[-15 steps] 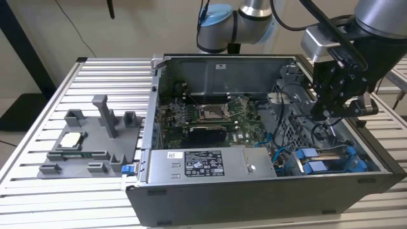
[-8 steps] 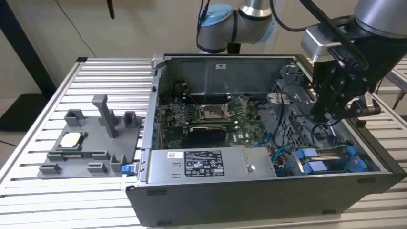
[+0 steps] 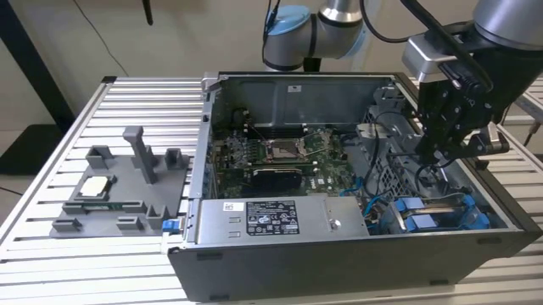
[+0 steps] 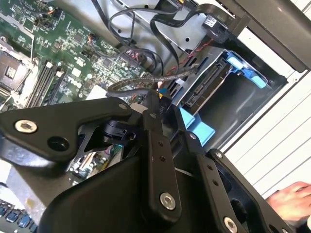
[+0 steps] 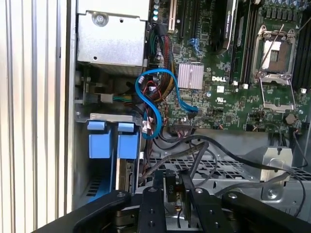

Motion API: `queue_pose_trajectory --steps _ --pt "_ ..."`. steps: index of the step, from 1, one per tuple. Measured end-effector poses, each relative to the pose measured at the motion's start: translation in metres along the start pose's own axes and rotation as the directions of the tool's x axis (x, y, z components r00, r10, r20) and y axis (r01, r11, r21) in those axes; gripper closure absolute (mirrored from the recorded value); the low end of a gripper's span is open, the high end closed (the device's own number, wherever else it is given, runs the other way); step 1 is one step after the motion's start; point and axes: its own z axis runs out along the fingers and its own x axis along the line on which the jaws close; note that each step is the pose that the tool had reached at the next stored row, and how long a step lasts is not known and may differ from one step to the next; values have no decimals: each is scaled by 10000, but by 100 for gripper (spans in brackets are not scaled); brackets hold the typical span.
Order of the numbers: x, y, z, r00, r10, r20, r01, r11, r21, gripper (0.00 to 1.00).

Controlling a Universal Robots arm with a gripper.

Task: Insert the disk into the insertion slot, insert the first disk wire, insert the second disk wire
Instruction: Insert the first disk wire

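My gripper (image 3: pixel 434 159) hangs inside the open computer case, above the drive cage at the exterior view's right. Its fingers (image 5: pixel 154 194) are part open around the small black connector (image 5: pixel 175 190) of a disk wire. A grey braided wire (image 4: pixel 141 82) runs off from the fingertips (image 4: pixel 151 109). The disk (image 4: pixel 206 87) sits in its blue carrier (image 4: pixel 245 70) inside the insertion slot (image 4: pixel 243 104), its connector edge facing the gripper. In the exterior view, the blue carrier ends (image 3: pixel 420 216) show in the bay at the case's front right corner, below the gripper.
The motherboard (image 3: pixel 280 152) fills the case floor, with a silver labelled box (image 3: pixel 271 219) at the front. A blue cable (image 5: pixel 150 94) and black wires (image 4: pixel 146 29) loop near the bay. A grey fixture tray (image 3: pixel 119 190) stands left of the case. A hand (image 4: pixel 291 196) rests outside the case.
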Motion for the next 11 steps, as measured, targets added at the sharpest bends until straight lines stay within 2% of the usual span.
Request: queue_pose_trajectory --steps 2,3,6,11 --pt "-1 -1 2 9999 -6 -112 6 10000 -7 75" --pt "-2 -2 5 9999 -9 -165 9 10000 -10 81" --pt "0 -12 18 9997 -16 -260 16 10000 -15 81" --pt "5 -44 48 9996 -17 -292 16 10000 -17 81"
